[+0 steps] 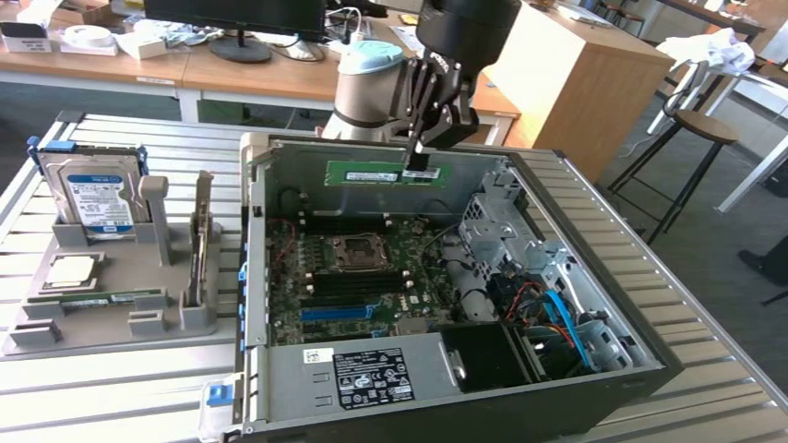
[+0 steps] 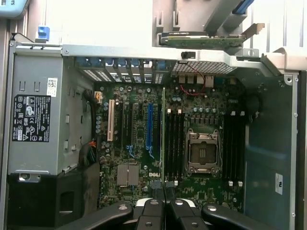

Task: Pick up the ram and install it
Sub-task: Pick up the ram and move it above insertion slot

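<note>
Exterior view: gripper (image 1: 419, 159) clamped on the ram (image 1: 369, 174) near its end toward the exterior view's right, stick hanging over the open computer case (image 1: 250, 240), likely light, stiff, fragile, best pinched by its top edge; wrist view: ram (image 2: 163, 134) edge-on above the motherboard (image 2: 139, 120), chips and contacts hidden.

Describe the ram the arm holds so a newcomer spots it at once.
Look at the open computer case, then near its far wall. A green ram stick hangs level, pinched by the gripper; its twin sits in the grey tray.
</note>
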Available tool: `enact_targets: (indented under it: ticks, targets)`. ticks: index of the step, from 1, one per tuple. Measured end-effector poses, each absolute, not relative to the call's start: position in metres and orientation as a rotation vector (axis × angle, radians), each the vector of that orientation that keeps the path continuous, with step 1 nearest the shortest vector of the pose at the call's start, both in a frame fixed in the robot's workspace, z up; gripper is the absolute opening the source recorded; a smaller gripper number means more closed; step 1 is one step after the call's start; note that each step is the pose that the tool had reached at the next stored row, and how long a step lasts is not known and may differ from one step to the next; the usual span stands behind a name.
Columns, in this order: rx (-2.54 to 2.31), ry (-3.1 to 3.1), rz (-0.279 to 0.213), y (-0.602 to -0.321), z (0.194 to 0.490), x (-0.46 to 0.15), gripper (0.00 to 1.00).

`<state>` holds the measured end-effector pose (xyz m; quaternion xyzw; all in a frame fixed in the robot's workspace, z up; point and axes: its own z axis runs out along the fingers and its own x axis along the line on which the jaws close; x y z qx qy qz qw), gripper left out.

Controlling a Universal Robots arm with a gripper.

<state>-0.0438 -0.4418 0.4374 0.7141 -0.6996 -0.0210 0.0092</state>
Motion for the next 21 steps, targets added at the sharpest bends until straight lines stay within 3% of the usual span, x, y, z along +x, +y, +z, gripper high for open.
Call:
enact_targets:
  ticks: [21]
  targets:
    - [2.23, -2.185, -0.066, -0.442, 0.413, -0.044, 0.11]
